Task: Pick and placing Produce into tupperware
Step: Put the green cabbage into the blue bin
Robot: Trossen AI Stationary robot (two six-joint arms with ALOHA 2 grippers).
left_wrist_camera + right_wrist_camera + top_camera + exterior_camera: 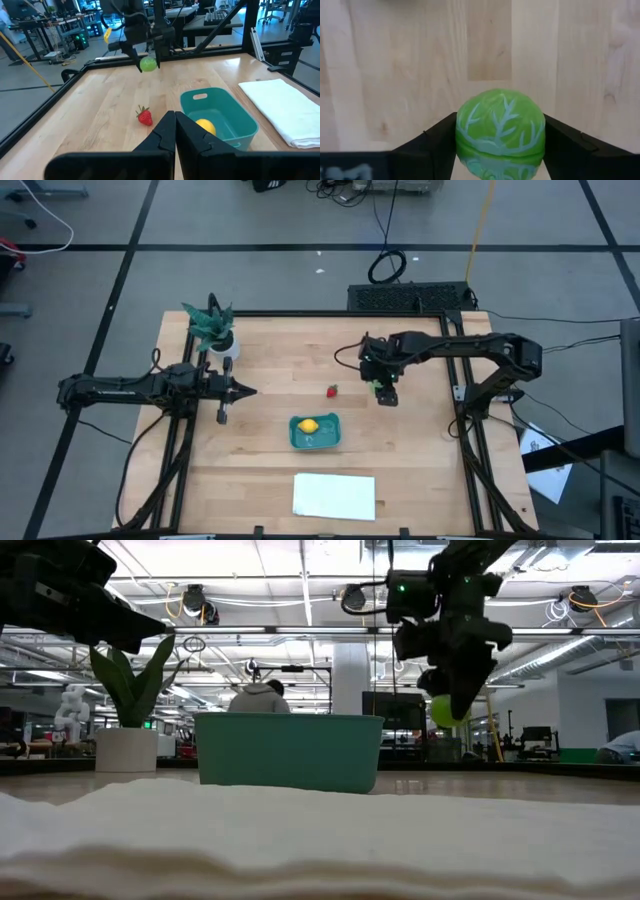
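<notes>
One fruit, the green ball (500,131), sits clamped in my right gripper (383,390) above the table, beyond the tupperware (315,432); a loose pinch could drop it short.

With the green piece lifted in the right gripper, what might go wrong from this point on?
1. The round green fruit is pinched only at its sides by the right gripper, in the air above bare table; it may slip and roll away.
2. The teal container is shallow and already holds the lemon, so a high release may bounce out.
3. The strawberry lies roughly on the way to the container; a low carry may knock it.
</notes>
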